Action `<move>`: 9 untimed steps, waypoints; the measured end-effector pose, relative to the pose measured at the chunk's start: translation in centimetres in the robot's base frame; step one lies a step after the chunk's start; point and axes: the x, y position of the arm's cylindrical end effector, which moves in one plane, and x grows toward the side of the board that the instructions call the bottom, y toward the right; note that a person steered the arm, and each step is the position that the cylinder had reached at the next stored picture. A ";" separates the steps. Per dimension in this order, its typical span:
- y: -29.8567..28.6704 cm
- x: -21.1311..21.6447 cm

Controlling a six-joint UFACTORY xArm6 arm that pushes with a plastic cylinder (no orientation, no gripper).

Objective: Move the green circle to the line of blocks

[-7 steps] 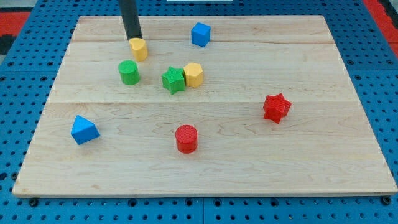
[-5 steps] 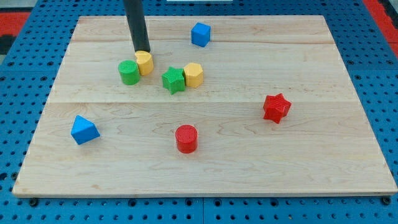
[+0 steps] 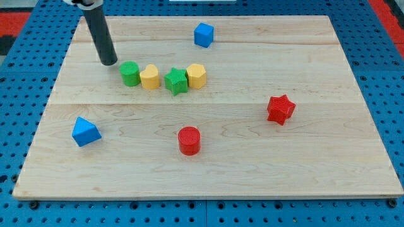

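Observation:
The green circle (image 3: pixel 130 74) sits at the left end of a row of blocks on the wooden board (image 3: pixel 208 183). To its right, in a line, are a yellow block (image 3: pixel 149 77), a green star (image 3: pixel 176 81) and a yellow hexagon (image 3: pixel 196 75). The green circle touches the yellow block. My tip (image 3: pixel 109 62) is on the board just up and to the left of the green circle, a small gap apart from it.
A blue cube (image 3: pixel 203 34) lies near the view's top. A red star (image 3: pixel 280 109) is at the right. A red cylinder (image 3: pixel 189 140) is at the bottom centre. A blue triangle block (image 3: pixel 85 132) is at the lower left.
The small yellow block has been pushed down from above the green circle into the row between the green circle and green star. My tip has then moved left, away from it.

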 end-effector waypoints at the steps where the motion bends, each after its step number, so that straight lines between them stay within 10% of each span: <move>1: 3.5 0.2; 9: 4.7 5.4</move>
